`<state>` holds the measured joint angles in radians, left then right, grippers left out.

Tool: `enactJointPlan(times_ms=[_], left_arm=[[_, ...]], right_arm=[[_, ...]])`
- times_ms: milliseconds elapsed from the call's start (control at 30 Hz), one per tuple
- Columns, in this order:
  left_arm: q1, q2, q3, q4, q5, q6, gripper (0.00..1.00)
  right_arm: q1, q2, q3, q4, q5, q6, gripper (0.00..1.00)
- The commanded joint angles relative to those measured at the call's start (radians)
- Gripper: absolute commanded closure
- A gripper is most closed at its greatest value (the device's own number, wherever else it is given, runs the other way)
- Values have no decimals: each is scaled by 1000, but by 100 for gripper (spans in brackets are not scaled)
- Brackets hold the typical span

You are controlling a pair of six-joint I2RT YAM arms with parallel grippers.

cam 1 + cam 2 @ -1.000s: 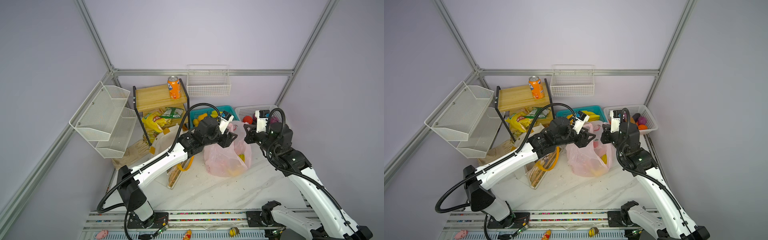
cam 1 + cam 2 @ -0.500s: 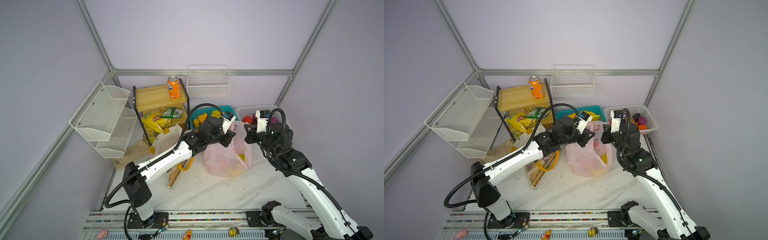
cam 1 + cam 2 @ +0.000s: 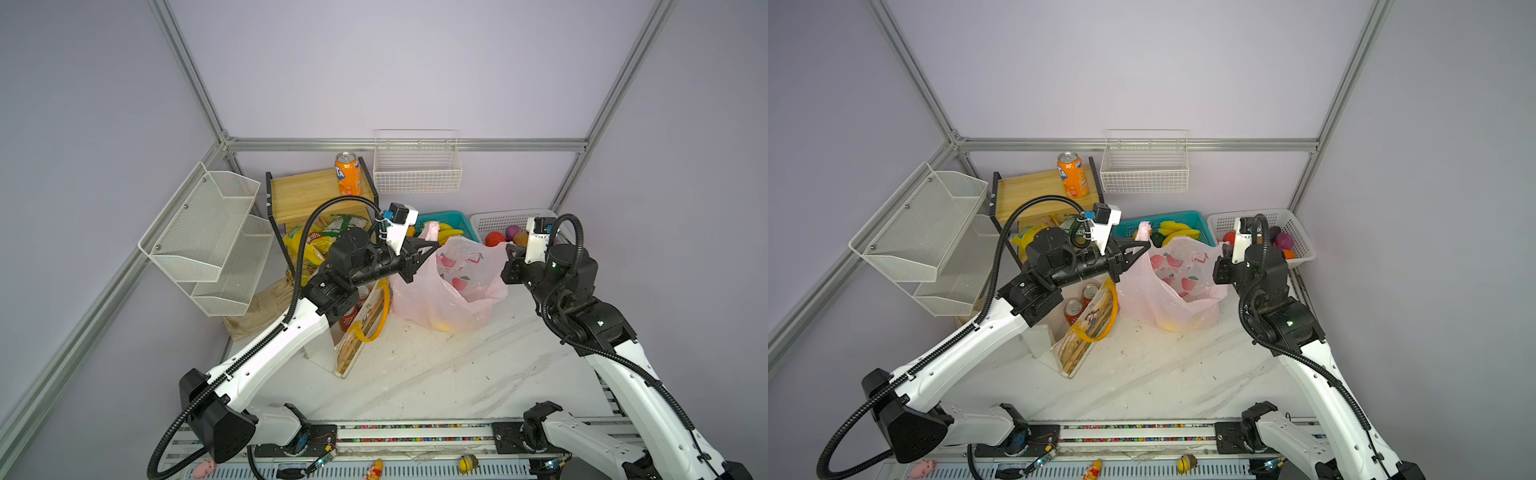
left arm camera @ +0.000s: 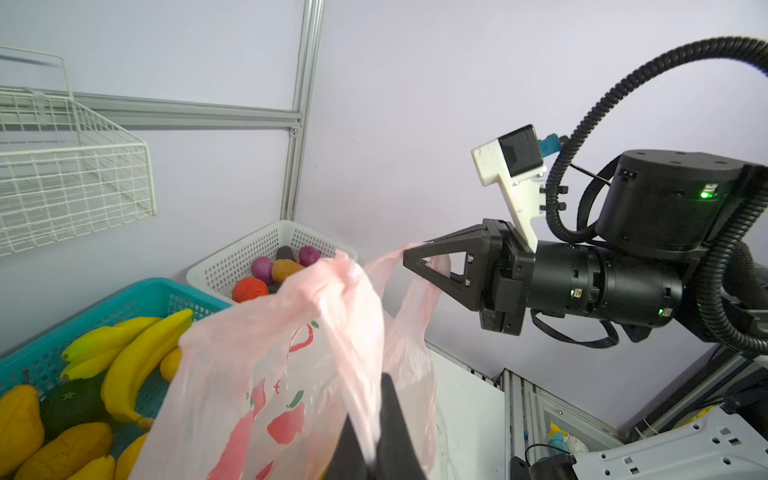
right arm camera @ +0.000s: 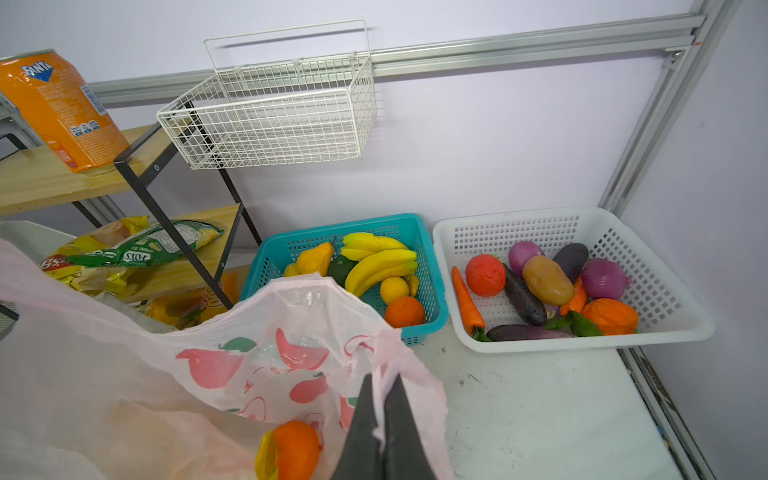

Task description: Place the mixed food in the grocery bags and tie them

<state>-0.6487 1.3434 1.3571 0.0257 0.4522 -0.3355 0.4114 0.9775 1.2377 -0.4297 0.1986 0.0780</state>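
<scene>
Behind left end effector (image 3: 434,246) and right end effector (image 4: 409,261), both gripping pink bag (image 3: 449,299): FANTA can (image 3: 348,174).

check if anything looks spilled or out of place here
Nothing spilled. The white tote sags askew beside the pink bag, two cola cans upright inside. A crumpled tan bag lies below the mesh rack.
</scene>
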Motion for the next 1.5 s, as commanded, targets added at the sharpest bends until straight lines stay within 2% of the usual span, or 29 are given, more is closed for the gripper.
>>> enactJointPlan(times_ms=[0,333,733,800,900,1133,1267,1467], left_arm=[[39,-6,-72,121,72,-70,98],[44,-26,-124,146,70,-108,100],[46,-7,-167,207,94,-187,100],[45,1,-176,214,94,-199,100],[45,14,-187,227,98,-222,100],[45,2,-194,224,97,-228,100],[45,-2,-196,218,95,-221,100],[45,-6,-200,214,90,-217,100]], right_arm=[[3,15,8,-18,81,-19,100],[3,58,84,-14,241,-71,100],[4,77,52,14,277,-91,100],[4,106,34,14,292,-95,97],[4,151,34,5,327,-104,84],[4,138,118,35,281,-149,32],[3,139,184,28,237,-159,18],[11,104,198,110,27,-200,3]])
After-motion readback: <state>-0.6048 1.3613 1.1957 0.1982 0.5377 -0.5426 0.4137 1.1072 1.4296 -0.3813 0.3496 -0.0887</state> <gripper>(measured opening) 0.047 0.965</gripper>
